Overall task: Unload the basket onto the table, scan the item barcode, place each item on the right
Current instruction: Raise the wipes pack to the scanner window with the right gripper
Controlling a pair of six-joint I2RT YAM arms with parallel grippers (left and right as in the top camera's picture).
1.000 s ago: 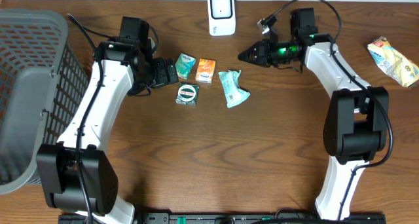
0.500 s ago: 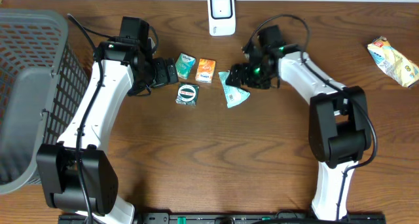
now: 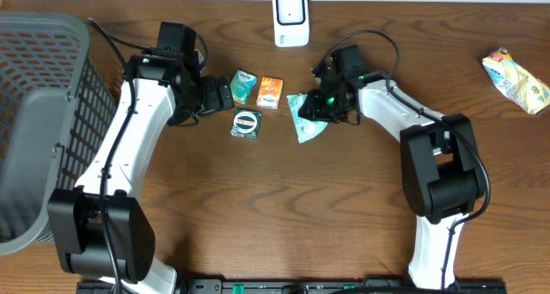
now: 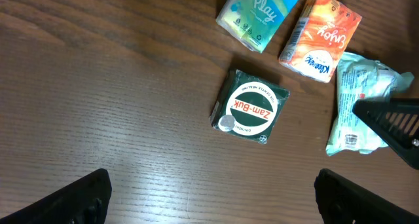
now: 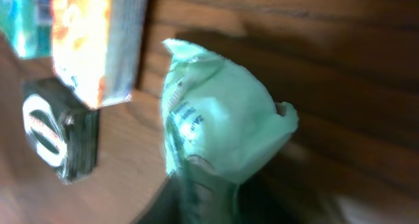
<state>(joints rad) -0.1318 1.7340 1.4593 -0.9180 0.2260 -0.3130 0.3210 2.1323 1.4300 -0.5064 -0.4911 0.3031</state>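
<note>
Task item: pale green crinkled plastic packet (image 3: 305,120), lying flat on the brown wooden tabletop (image 3: 284,208), centre-far area, just right of the small-pack cluster. Film is wrinkled, with dark text lines down one face. There's a small print patch at one end in the left wrist view, too small to read.

Right gripper (image 3: 320,107) is on the packet's right edge. Its fingers are nearly together and pinch that edge, as far as the blurred right wrist view shows. The packet rests on the wood, not lifted.

Left gripper (image 3: 222,94) sits just left of the cluster, fingers (image 4: 72,198) spread wide and holding nothing.

Around it:
- teal "Play" tissue pack (image 3: 244,86), far-left of the cluster
- orange Kleenex tissue pack (image 3: 270,92), beside it and just left of the packet's far end
- dark green square Zam-Buk tin (image 3: 247,123), near side of the cluster and apart from the packet
- white upright barcode scanner (image 3: 290,17) at the far edge, centre, well beyond the packet
- yellow snack wrapper (image 3: 516,79) far right, well apart
- grey mesh plastic basket (image 3: 34,113) on the left edge

Open wood lies between packet and scanner. The orange pack is the closest neighbour.
</note>
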